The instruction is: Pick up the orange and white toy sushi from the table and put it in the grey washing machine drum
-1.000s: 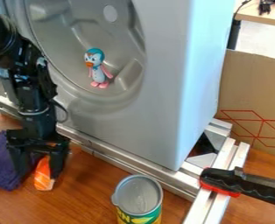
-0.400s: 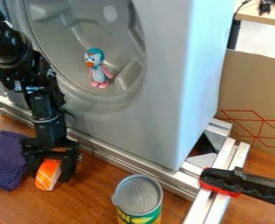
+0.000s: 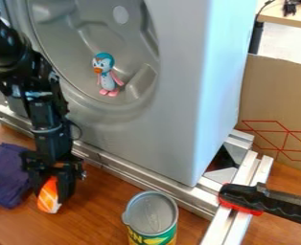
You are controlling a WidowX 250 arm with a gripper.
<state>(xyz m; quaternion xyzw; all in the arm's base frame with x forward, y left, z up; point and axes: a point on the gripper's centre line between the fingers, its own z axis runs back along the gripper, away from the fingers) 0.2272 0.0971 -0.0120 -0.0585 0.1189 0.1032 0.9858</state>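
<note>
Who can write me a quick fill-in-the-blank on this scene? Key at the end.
The black gripper is at a block striped white and ____.
The cloth beside that block is ____.
The toy penguin has ____ feet.
The handle lying across the metal rails is black and ____.

Missing words: orange; purple; pink; red.

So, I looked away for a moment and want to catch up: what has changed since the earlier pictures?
The gripper has shifted toward the picture's right since the first picture, and its fingers have closed in on the orange and white toy sushi, whose near end has shifted slightly toward the camera. The purple cloth, can and toy penguin stayed put.
</note>
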